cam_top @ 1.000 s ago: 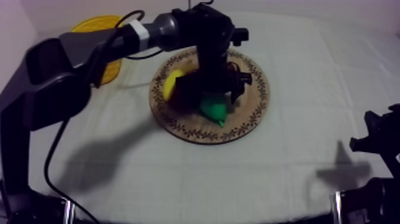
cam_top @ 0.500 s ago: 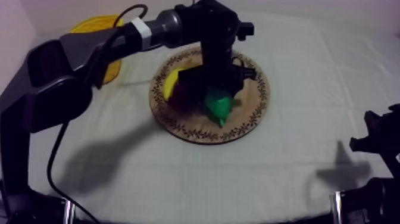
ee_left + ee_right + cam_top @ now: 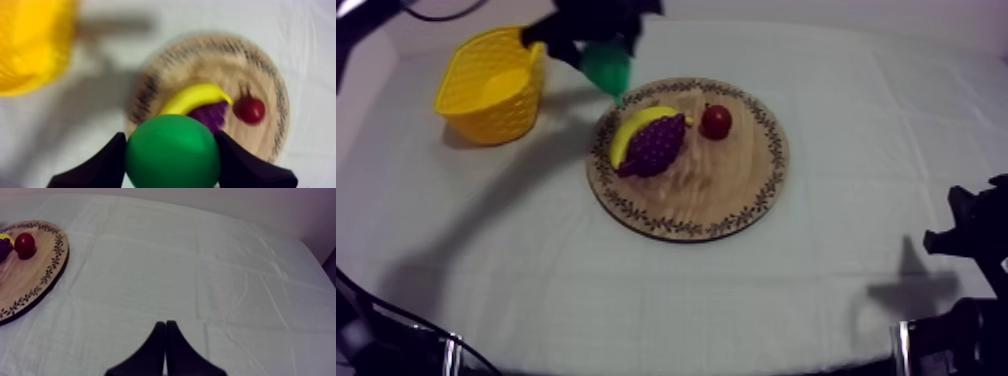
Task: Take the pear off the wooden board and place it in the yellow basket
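Observation:
My left gripper (image 3: 598,52) is raised high between the wooden board (image 3: 736,190) and the yellow basket (image 3: 491,82), shut on the green pear (image 3: 606,66). In the left wrist view the pear (image 3: 172,151) sits clamped between the black fingers (image 3: 102,162), above the board's (image 3: 265,75) near rim. On the board lie a banana (image 3: 632,131), a bunch of grapes (image 3: 656,148) and a small red fruit (image 3: 716,121). My right gripper (image 3: 971,240) rests low at the table's right side; its fingers (image 3: 165,348) lie together as a narrow wedge.
The basket (image 3: 30,42) stands at the table's far left, to the left of the board. Bare cloth (image 3: 636,290) stretches across the front of the table, and more cloth (image 3: 200,278) lies between the board (image 3: 35,283) and my right gripper.
My left arm has lifted the pear off the board and swung it up and left toward the basket, uncovering the banana, grapes and red fruit. The right arm has not moved.

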Controlling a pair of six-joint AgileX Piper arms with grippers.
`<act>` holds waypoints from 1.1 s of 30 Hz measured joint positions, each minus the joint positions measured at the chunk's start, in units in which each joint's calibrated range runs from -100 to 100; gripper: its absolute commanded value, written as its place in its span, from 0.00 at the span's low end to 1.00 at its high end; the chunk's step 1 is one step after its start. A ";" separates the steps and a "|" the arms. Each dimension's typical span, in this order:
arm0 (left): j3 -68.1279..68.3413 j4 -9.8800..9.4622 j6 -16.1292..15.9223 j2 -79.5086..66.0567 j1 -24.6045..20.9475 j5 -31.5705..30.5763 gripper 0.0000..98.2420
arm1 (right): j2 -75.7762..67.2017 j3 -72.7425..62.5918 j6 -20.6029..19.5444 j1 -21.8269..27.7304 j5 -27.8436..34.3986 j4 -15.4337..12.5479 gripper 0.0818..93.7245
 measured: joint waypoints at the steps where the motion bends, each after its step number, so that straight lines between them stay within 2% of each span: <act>1: 0.68 -0.46 -0.35 -1.33 -1.20 0.00 0.52 | 0.00 0.00 0.00 0.00 0.00 0.00 0.00; 7: 0.03 -2.66 -2.47 -3.62 -8.39 -0.16 0.52 | 0.00 0.00 0.00 0.00 0.00 0.00 0.00; 11: -1.63 -3.31 -3.55 -1.79 -12.48 -0.14 0.52 | 0.00 0.00 0.03 0.00 0.00 0.00 0.00; 20: -6.46 -3.53 -4.70 7.19 -19.35 -0.35 0.53 | 0.00 0.00 0.03 0.00 -0.09 0.00 0.00; 27: -10.49 -1.94 -5.23 15.24 -20.04 -2.88 0.53 | 0.00 0.00 0.06 0.00 -0.01 0.00 0.00; 33: -9.93 1.00 -5.77 20.44 -21.34 -8.00 0.54 | 0.00 0.00 0.06 0.00 -0.01 0.00 0.00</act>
